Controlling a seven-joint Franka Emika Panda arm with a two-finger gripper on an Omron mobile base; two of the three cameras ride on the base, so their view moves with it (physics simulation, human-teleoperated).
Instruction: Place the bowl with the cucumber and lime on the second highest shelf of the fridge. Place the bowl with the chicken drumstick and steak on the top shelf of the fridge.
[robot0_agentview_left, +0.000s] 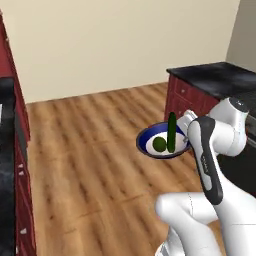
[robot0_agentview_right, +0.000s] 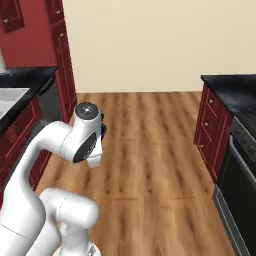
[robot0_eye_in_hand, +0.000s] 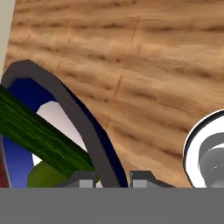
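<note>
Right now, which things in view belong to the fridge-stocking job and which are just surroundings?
Job:
- blue bowl, carried above the floor
- cucumber, poking over its rim
- lime, inside the bowl
- gripper, shut on the bowl's rim

Surroundings:
- wooden floor
- red cabinets
- black countertop
- beige wall

I see bowl (robot0_agentview_left: 150, 141) above floor (robot0_agentview_left: 90, 150) | cucumber (robot0_agentview_left: 172, 131) and lime (robot0_agentview_left: 159, 144) in it, lime left | surface (robot0_agentview_left: 215, 77) behind-right
</note>
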